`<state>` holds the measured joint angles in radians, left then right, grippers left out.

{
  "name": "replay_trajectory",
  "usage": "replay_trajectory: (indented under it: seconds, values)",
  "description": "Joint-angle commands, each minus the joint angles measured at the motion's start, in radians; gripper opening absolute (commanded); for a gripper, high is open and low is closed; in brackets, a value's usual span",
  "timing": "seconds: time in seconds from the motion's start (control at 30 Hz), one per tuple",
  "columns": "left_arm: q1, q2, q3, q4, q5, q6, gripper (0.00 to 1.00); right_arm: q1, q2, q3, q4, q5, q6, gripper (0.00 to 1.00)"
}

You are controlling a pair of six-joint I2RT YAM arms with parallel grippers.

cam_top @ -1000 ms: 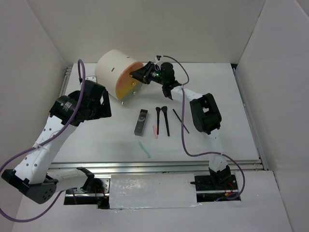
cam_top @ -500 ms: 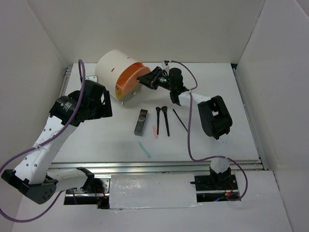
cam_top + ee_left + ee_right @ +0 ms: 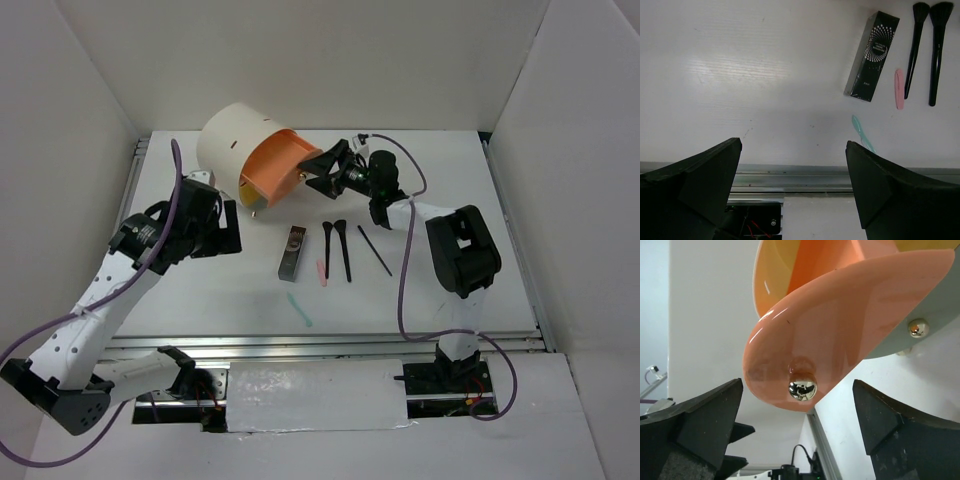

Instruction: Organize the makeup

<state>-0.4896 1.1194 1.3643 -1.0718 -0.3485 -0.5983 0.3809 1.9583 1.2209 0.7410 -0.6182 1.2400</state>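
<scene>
right gripper (image 3: 324, 168) hangs wide open either side of the knob (image 3: 802, 385) on the orange drawer (image 3: 840, 330), gripping nothing — the makeup (image 3: 290, 252) lies behind it, nearer the bases. best back off straight, so the drawer isn't knocked shut.

Print on dark case (image 3: 871, 56) illegible.
</scene>
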Motion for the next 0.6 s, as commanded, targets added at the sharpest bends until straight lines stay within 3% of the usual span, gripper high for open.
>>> replay_trajectory:
  seconds: [0.0,0.23,0.47,0.57]
  values:
    - [-0.003,-0.033,-0.074,0.1,0.095,0.035,0.99,-0.005,-0.085,-0.008,0.064,-0.025,-0.02,1.0]
    - [-0.029,-0.041,-0.174,0.238,0.238,0.092,0.99,-0.022,-0.162,-0.027,-0.017,-0.023,-0.08,1.0]
    - [-0.176,0.039,-0.238,0.39,0.111,0.1,0.99,-0.16,-0.485,-0.334,-0.066,0.003,-0.112,1.0]
    - [-0.243,0.089,-0.272,0.492,0.037,0.075,0.99,-0.198,-0.662,-0.388,-0.222,0.006,-0.195,1.0]
